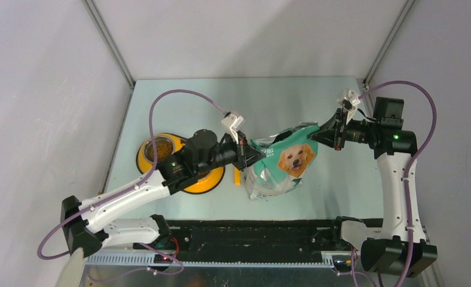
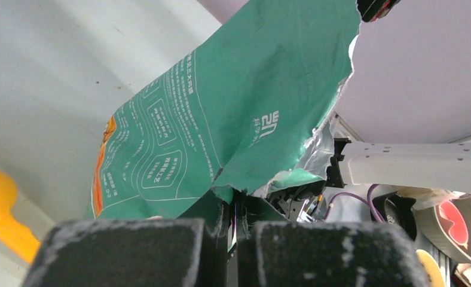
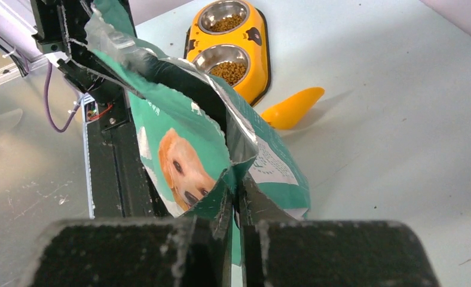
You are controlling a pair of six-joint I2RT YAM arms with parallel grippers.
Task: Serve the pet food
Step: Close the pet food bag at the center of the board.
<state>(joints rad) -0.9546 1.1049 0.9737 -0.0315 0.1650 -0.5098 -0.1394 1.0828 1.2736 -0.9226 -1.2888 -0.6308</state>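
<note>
At the far left of the desk [image 1: 179,107] sits the yellow double feeder [image 1: 143,160]. The pet food [image 3: 228,72] lies in both of its steel bowls, a brown layer in each. My left arm [image 1: 188,162] reaches across the feeder and hides the nearer bowl from above. Just right of it the orange scoop [image 1: 237,177] lies flat on the desk, its long axis running near to far, close beside the foot of the green-and-white dog bag [image 1: 287,160].

My left jaws are closed on the torn left top edge of that bag. The bag stands between my two arms, its mouth pulled wide along the line from one pair of jaws to the other. I see silver lining, but whether kibble is inside is hidden. My right jaws are clamped on the opposite top edge.

I judge the next move turns on this: the bowls lie left of the bag and lower than its mouth, with the scoop between them. My left arm is nearer to both, and my right is well apart. To take the scoop, the left jaws must let go, and the bag could then slump. My own forearm over the feeder is also in the way.
</note>
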